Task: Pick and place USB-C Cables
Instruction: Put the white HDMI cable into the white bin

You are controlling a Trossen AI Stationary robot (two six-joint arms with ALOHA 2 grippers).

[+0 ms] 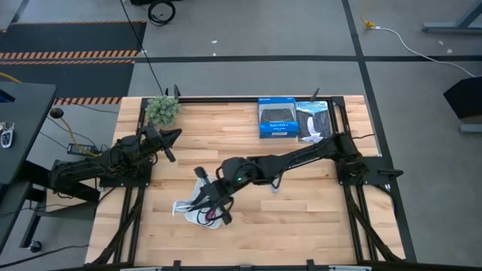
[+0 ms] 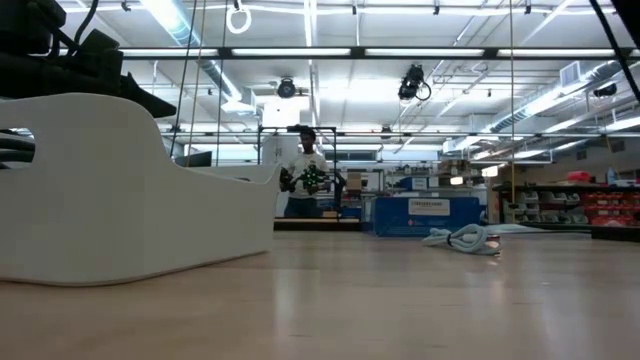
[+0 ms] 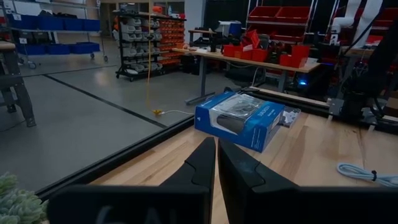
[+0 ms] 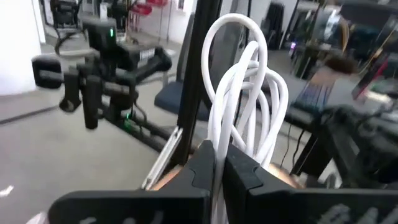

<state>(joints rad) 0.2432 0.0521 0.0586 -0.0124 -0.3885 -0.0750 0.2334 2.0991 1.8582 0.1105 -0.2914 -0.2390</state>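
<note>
My right gripper (image 4: 219, 163) is shut on the white USB-C cable (image 4: 239, 93). It reaches out over a white tray (image 1: 187, 208) near the table's near edge, where its fingers (image 1: 205, 188) point toward the left side. Dark red and black cables (image 1: 208, 218) lie in the tray. A light-blue cable (image 2: 462, 239) lies coiled on the wood near the table's middle (image 1: 274, 187). My left gripper (image 3: 216, 163) is shut and touches nothing; it waits at the left side (image 1: 172, 137), pointing toward the far right. My right gripper pinches several strands of the white cable's coil (image 4: 219, 146) between its two fingers. The loops (image 4: 233, 37) stand out beyond the fingertips and touch nothing in the wrist view. In the high view the place of contact is in plain sight.
Two boxed products lie at the far edge: a blue box (image 1: 277, 118) and a dark package (image 1: 313, 120) beside it. A small green plant (image 1: 163, 110) stands at the far left corner. The white tray (image 2: 100, 190) fills the low view's left. A person stands in the room behind.
</note>
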